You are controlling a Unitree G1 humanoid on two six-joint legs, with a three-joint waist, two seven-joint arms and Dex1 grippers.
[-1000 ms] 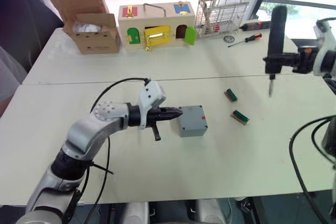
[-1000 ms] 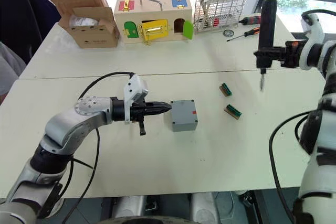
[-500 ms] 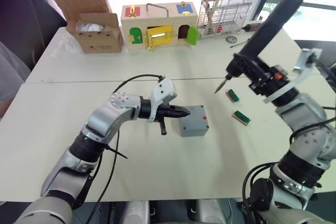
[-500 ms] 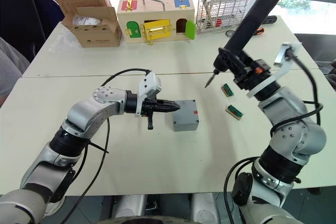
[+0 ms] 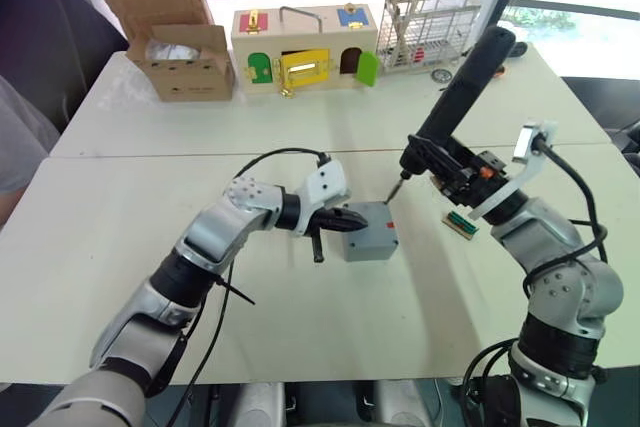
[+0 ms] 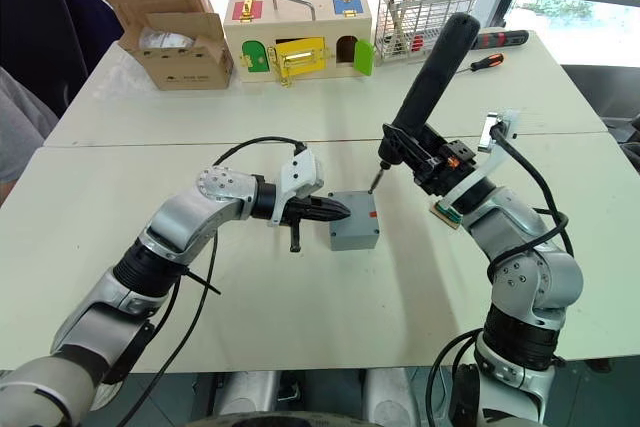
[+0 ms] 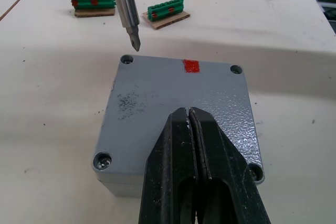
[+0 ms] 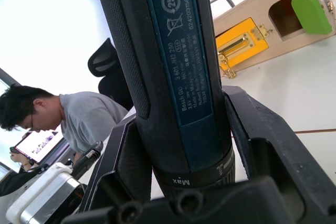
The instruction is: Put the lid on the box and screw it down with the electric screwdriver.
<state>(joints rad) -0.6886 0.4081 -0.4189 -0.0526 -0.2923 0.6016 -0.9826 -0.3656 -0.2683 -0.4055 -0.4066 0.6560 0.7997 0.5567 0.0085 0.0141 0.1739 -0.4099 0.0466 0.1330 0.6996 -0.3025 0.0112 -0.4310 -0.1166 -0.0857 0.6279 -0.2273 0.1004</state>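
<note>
The box (image 5: 369,239) sits on the white bench (image 5: 120,237), near its middle, with the lid (image 7: 178,103) already seated on top; the lid's red mark (image 7: 191,66) lies at the edge facing away from the left arm. A screw shows in each of the four corner holes.

The left gripper (image 7: 191,124) has its fingers (image 7: 170,150) pressed together, holding nothing, with the tips over the middle of the lid. Whether they touch the lid or hang just above it, I cannot tell.

The right gripper (image 8: 178,145) is clamped around the barrel of the screwdriver (image 6: 425,82), which tilts with its butt up and away from the box. Its bit (image 7: 128,22) points down at the lid's far corner screw (image 7: 126,59) and stops just short of it, a small gap between tip and screw.

Two green terminal blocks (image 7: 93,2) lie on the bench beyond the box. At the far side of the bench stand a cardboard box (image 5: 165,32), a wooden box with coloured doors (image 5: 300,42) and a wire rack (image 5: 430,27). A person (image 8: 68,114) sits in the background of the right wrist view.
</note>
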